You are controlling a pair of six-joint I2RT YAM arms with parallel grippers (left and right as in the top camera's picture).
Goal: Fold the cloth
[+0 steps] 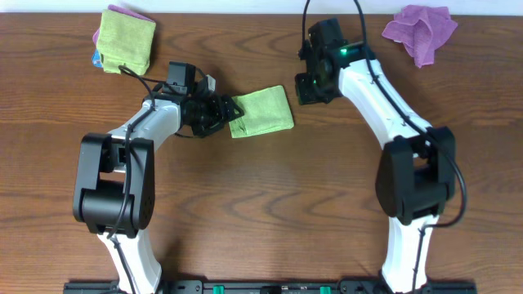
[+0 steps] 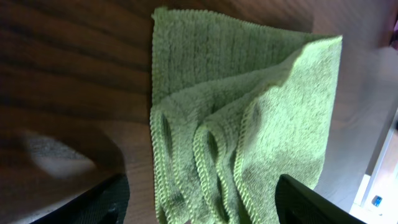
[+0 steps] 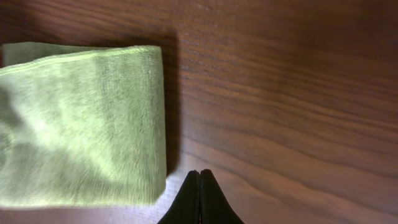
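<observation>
Overhead: dark wood table [image 1: 270, 196], folded green cloth [image 1: 261, 113]. Left fingers [image 1: 224, 113] wide apart, empty; right fingers [image 3: 200, 194] pressed together, empty.

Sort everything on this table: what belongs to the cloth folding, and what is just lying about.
In the job:
green cloth, folded, mid-table
left gripper, open at the cloth's layered edge
right gripper, shut, beside the cloth

Lying about:
stack of folded cloths, far-left corner
crumpled purple cloth, far-right corner
</observation>
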